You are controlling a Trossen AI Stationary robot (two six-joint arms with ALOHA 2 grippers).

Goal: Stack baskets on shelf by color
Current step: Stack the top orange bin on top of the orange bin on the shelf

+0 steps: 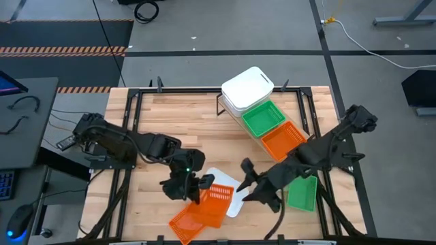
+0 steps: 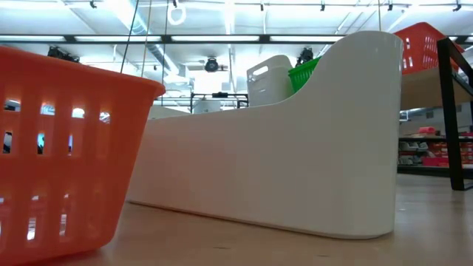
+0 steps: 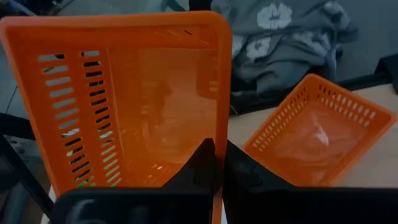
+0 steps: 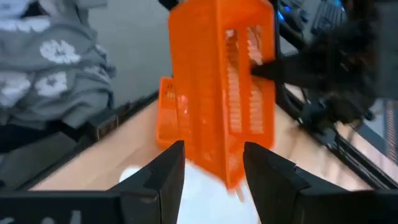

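Note:
My left gripper (image 1: 195,188) is shut on an orange basket (image 1: 219,194), which is raised on edge over a white basket (image 1: 230,204) lying on the table. A second orange basket (image 1: 196,219) lies near the table's front edge. My right gripper (image 1: 248,182) stands open just right of the held basket, which shows ahead of its fingers (image 4: 171,168). The slanted shelf (image 1: 300,112) at the far right carries stacked white baskets (image 1: 248,88), a green basket (image 1: 264,118) and an orange basket (image 1: 283,141). Another green basket (image 1: 302,193) lies on the table at the right. My left gripper pinches one side wall of the orange basket at its rim (image 3: 219,144) between its two fingers. The fingers come from the table's left, slanting down. The basket is lifted clear and stands on edge, its open side turned toward the left wrist camera.
The low view is filled by the orange basket (image 2: 66,148) and the white basket (image 2: 281,155) on the tabletop, with the shelf's black frame (image 2: 451,111) at the right. A person in grey clothing (image 3: 292,37) is beyond the table's near edge.

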